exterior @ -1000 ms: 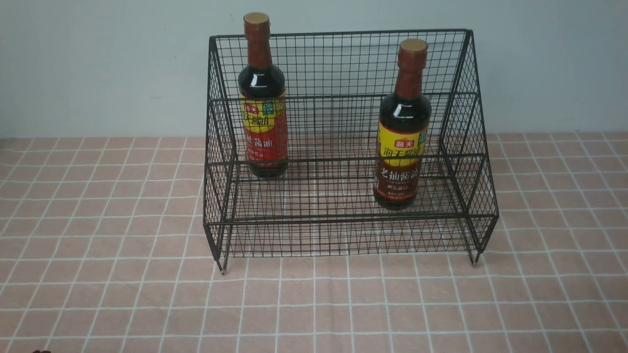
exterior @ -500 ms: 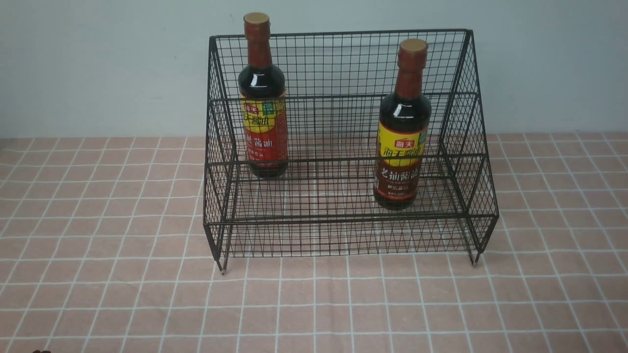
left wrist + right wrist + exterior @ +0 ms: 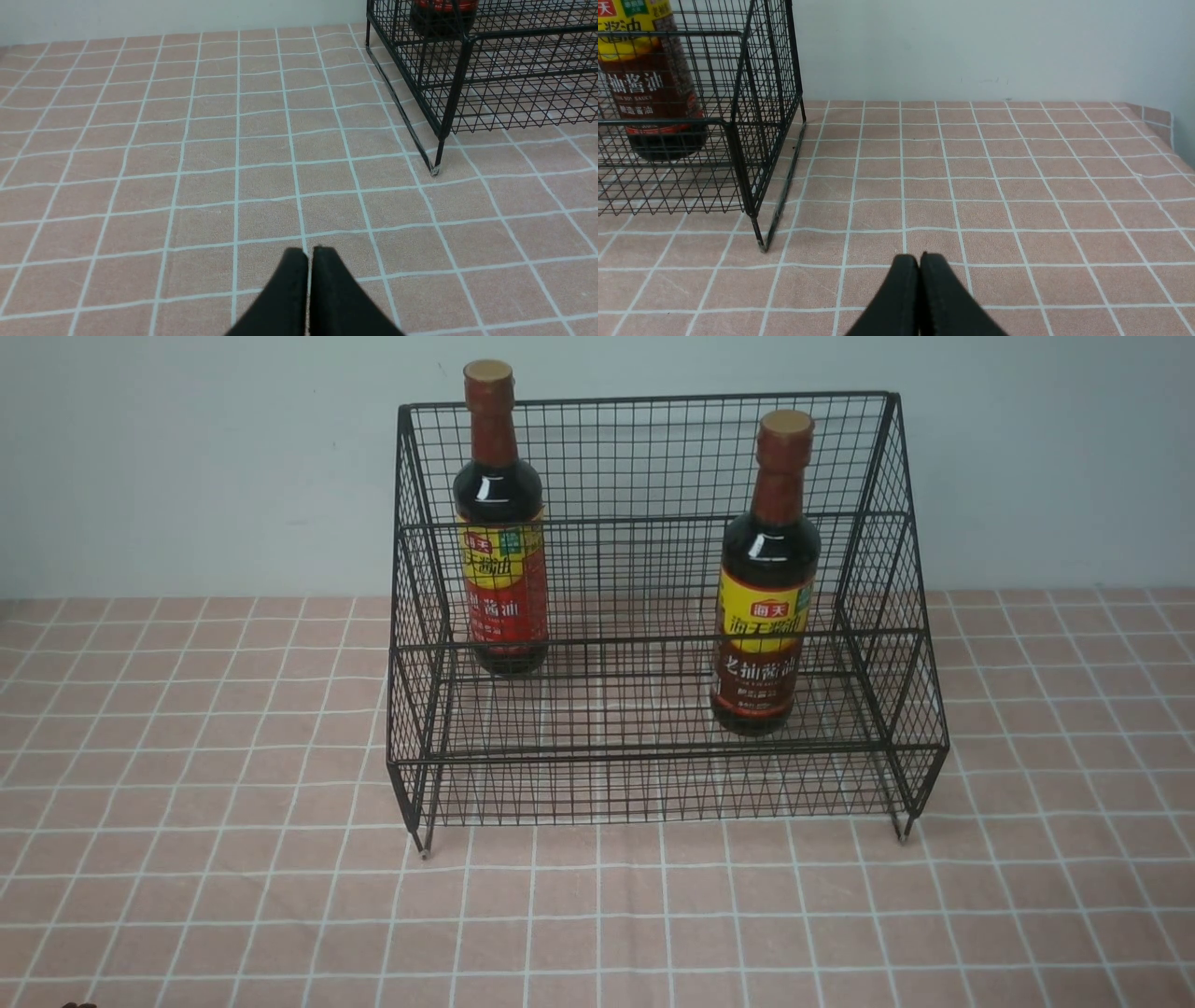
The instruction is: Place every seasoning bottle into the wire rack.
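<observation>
Now both bottles stood up straight inside the black wire rack [image 3: 653, 616]. The bottle with the red label [image 3: 501, 523] was on the high back shelf, close to the rack's left side. The bottle with the brown label [image 3: 766, 579] was on the low front shelf, close to the right side. The two bottles were well apart. The rack sat on a pink checked cloth [image 3: 233, 896] with a pale wall [image 3: 187, 457] behind it.

The left gripper [image 3: 308, 254] was pressed closed with nothing in it, well above the cloth, off to the side of the rack's front left leg. The right gripper [image 3: 919, 259] was pressed closed and held nothing too, well in front of the rack and to its right.
</observation>
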